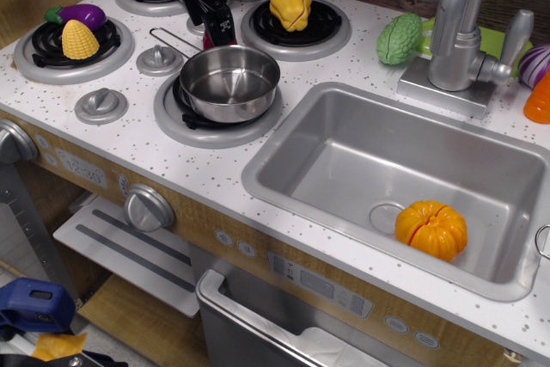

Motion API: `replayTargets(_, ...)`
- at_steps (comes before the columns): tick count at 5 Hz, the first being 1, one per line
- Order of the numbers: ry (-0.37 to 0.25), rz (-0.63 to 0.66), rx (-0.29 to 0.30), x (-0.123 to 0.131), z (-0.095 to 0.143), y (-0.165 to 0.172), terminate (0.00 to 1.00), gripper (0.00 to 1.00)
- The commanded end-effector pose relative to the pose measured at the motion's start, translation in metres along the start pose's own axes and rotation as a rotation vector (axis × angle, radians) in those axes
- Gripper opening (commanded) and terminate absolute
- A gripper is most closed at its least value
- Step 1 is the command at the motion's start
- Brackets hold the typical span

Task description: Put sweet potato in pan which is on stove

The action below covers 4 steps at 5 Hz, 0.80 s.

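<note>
The shiny steel pan (229, 83) sits empty on the front right burner of the stove (137, 139), with its thin handle pointing back left. My black gripper (215, 28) is down just behind the pan's far rim, over the spot where the sweet potato (211, 39) lies. The fingers cover almost all of the sweet potato, and only a sliver of dark red shows at their tips. I cannot tell whether the fingers are closed on it.
A corn cob (78, 39) and a purple eggplant (82, 15) lie on the left burner. A yellow pepper (290, 4) sits on the back right burner. The sink (344, 109) holds an orange pumpkin (431, 229). A green vegetable (399, 38) and the tap (455, 23) stand behind it.
</note>
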<state>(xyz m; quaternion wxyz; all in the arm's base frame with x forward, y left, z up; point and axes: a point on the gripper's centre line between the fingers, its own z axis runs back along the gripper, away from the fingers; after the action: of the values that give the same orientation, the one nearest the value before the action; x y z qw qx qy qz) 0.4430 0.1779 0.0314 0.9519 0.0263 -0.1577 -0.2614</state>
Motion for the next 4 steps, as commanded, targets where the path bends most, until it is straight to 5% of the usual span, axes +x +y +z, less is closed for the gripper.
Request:
replayTargets(1, -0.060, -0.026, 0.041, 0.005, 0.010, 0.010, 0.00, 1.00)
replayTargets(4, -0.123, 0.012, 0.006, 0.008, -0.001, 0.009, 0.00, 1.00)
